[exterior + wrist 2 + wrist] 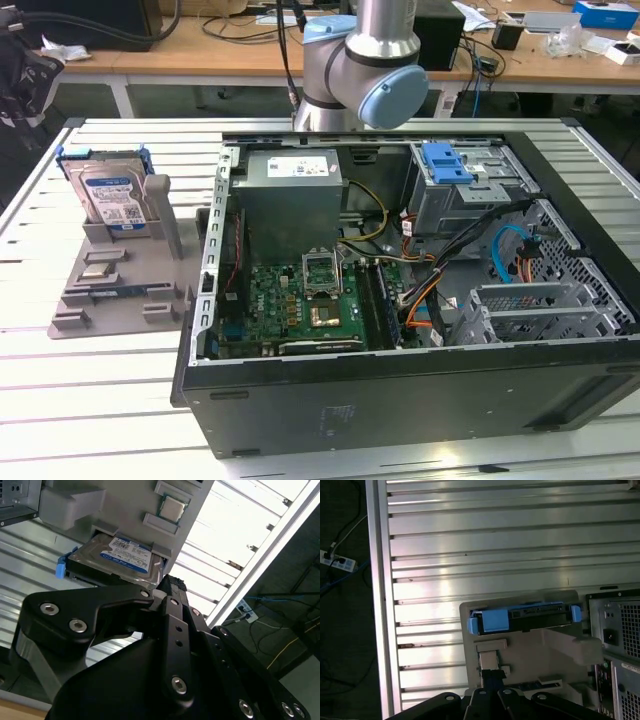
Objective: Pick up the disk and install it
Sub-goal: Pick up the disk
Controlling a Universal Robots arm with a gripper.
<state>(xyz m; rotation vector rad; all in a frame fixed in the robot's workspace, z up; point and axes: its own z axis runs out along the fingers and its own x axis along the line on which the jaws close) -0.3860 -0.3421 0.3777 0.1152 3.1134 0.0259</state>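
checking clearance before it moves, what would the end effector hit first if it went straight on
The end effector would probably meet the grey holder first, just beside the disk; depth is unclear.

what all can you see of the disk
The disk is a flat silver metal drive with a blue-and-white label, clipped in a bright blue plastic frame. It stands on edge in a slot of the grey holder on the slatted table, at the exterior view's left of the open computer case.

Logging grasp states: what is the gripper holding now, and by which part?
Nothing. The gripper is empty; the disk stands in its grey holder.
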